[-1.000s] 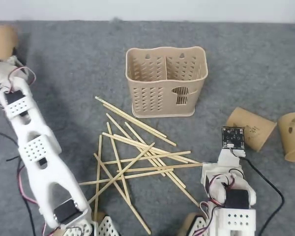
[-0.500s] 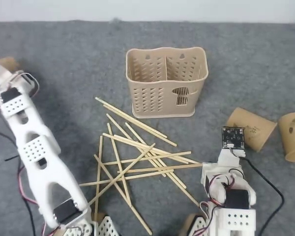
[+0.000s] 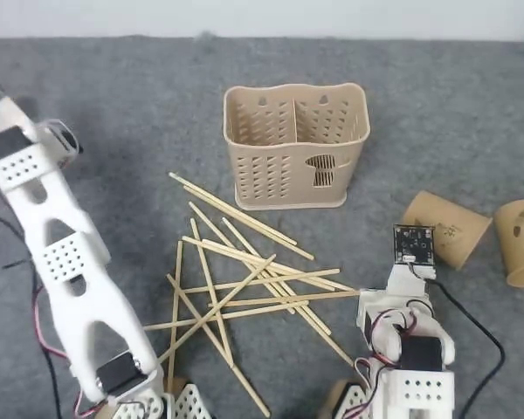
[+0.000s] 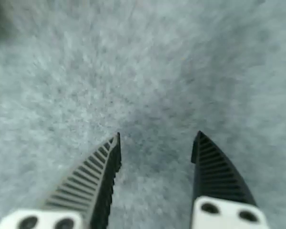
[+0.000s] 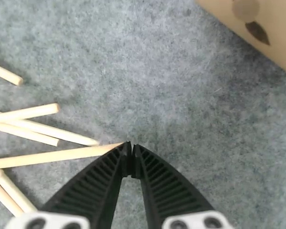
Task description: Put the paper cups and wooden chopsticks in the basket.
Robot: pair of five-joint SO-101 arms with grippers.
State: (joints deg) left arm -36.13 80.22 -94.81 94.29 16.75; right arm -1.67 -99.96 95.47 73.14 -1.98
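We find the table (image 3: 140,105) covered edge to edge in a grey, felt-like nap. At upper centre of the high view stands the basket (image 3: 293,144). It is beige plastic with wavy rims and slotted walls, upright, its open top split by a partition into two compartments. Bare grey surface surrounds it on all sides.

Below the basket, the chopsticks (image 3: 244,279) lie in a loose, crossed heap. They are pale round wooden sticks, flat on the nap, and the nearest tips stop near the basket's lower left corner.

At centre right a brown paper cup (image 3: 445,229) lies on its side. A second cup (image 3: 520,243) sits just beside it, at the frame's right edge, with a narrow gap between them.

The left arm (image 3: 61,253), white and perforated, runs from the lower left up to the upper left corner. In its wrist view the left hand (image 4: 157,138) is partly open, its black ribbed fingers apart over bare nap, holding nothing.

The right arm (image 3: 406,349) stands at lower right. In its wrist view the right hand (image 5: 132,145) is fully closed, finger against finger, with nothing gripped. One chopstick (image 5: 52,156) ends right at the fingertips, and we cannot tell whether it touches them. The cup's wall fills the upper right corner of that view.
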